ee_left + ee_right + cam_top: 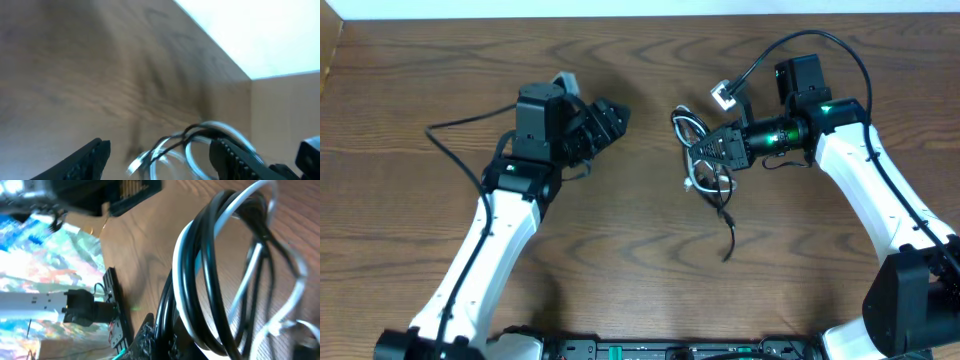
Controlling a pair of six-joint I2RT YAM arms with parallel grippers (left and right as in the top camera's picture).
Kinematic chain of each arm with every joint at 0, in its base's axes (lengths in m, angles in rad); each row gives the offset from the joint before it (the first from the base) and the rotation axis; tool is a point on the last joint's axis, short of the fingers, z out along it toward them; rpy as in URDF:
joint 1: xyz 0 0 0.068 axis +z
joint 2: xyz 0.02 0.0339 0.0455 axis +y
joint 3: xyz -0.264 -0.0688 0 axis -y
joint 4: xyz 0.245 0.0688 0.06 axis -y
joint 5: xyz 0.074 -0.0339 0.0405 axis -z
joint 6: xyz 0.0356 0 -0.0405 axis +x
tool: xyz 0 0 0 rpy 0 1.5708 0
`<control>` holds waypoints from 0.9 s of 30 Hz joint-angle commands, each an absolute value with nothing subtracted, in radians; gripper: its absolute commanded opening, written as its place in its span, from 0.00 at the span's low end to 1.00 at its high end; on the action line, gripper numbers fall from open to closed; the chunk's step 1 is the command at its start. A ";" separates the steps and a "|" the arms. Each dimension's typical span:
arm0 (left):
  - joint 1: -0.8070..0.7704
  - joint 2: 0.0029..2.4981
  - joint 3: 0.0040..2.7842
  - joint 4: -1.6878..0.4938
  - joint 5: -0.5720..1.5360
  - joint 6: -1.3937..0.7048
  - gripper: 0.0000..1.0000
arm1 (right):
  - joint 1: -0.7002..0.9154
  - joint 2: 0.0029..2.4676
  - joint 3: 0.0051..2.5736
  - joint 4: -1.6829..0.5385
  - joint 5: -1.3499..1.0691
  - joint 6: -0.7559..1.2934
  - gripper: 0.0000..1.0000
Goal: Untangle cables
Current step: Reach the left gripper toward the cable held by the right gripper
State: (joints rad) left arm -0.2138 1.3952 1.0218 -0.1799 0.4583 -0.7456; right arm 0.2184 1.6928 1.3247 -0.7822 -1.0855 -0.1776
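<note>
In the overhead view the right claw is covering part of the cables, so the crossings under it are hiding, and the plugs are showing too small to tell apart. In the left wrist view the bench is blurring, and the bottom edge is cutting off the cable loops and the left claw at its fingers. In the right wrist view the cables are looming blurred, running off the bottom and right edges and masking most of the claw.

Top-down overhead; wrists seemingly near cables
</note>
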 commanded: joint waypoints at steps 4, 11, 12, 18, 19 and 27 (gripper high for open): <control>-0.212 1.623 1.029 0.031 0.743 -0.661 0.68 | 0.187 1.666 1.327 -0.767 -1.261 -0.253 0.01; -0.142 1.859 1.029 0.353 1.072 -0.640 0.71 | 0.093 1.666 1.327 -0.749 -1.387 -0.271 0.01; -0.133 1.887 1.029 0.425 1.160 -0.640 0.72 | 0.087 1.666 1.327 -0.745 -1.396 -0.271 0.01; -0.183 2.058 1.029 0.703 1.289 -0.658 0.71 | 0.078 1.666 1.327 -0.725 -1.425 -0.271 0.01; -0.200 2.073 1.029 0.754 1.290 -0.659 0.71 | 0.078 1.666 1.327 -0.726 -1.425 -0.270 0.01; -0.279 2.085 1.029 0.901 1.110 -0.698 0.71 | 0.078 1.666 1.327 -0.726 -1.425 -0.270 0.01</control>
